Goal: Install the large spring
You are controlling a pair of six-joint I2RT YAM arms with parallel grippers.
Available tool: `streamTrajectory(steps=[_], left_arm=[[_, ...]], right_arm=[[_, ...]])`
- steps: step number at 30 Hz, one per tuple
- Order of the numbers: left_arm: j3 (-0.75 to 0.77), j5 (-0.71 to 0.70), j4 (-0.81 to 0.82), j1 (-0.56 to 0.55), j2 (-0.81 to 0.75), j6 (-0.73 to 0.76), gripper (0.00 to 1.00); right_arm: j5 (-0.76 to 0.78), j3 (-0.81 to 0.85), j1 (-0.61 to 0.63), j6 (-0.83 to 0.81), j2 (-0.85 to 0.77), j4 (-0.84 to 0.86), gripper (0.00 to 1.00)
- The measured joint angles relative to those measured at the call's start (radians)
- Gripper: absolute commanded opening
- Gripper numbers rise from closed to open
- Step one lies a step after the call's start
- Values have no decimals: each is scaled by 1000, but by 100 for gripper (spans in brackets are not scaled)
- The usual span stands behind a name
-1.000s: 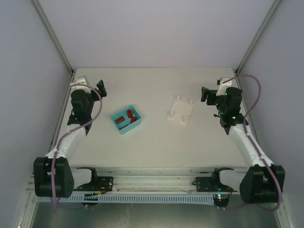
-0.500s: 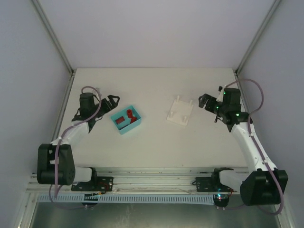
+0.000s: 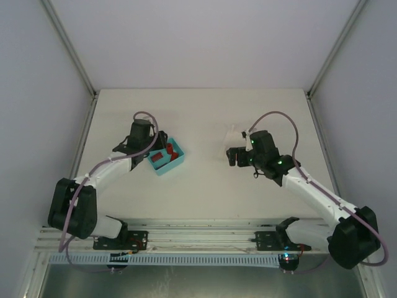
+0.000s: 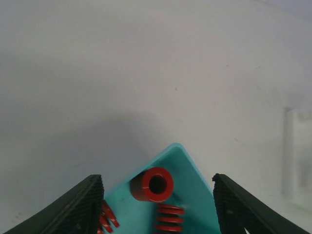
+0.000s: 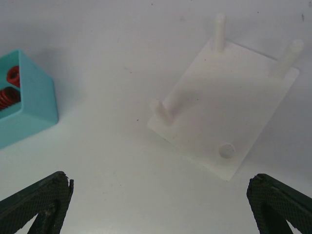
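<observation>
Hovering with its fingers [image 4: 88, 204] spread wide and nothing between them, the left gripper [image 4: 156, 176] frames the large spring [image 4: 152, 184] almost dead centre, and that's the relation to watch. The spring sits just below and slightly ahead of the open jaws, tucked into the corner of the teal bin [image 4: 187, 185] that points away from the wrist. It's a short, fat red coil shown end-on, bore open toward the wrist camera. I read its long axis as running roughly up toward the fingers rather than lying along the bin floor, though whether it stands square or leans on the wall I can't tell. The smaller springs [image 4: 168, 218] lie on their sides right beside it, nearer the wrist, so a sloppy close could catch one of them instead. The left arm is clearly the nearer one for the pick. Over on the right, the right gripper [image 5: 160, 179] is also spread wide and empty, poised above the white plate [image 5: 229, 97], which lies flat on the table [image 4: 146, 73], well apart from the bin. The plate's pegs [image 5: 219, 27] stick straight up, so the spring should go down over one bore first. Nothing picked yet, and the install is all still ahead.
</observation>
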Motion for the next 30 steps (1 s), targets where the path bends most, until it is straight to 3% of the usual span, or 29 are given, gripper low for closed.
streamTrajectory(steps=[5, 13, 30], left_arm=[[39, -119, -29, -64, 51, 50, 52], [66, -177, -49, -104, 153, 80, 42], [94, -183, -50, -128, 237, 95, 44]], right_arm=[[71, -74, 24, -25, -29, 74, 99], [123, -101, 29, -36, -35, 139, 99], [161, -101, 35, -40, -32, 163, 99]])
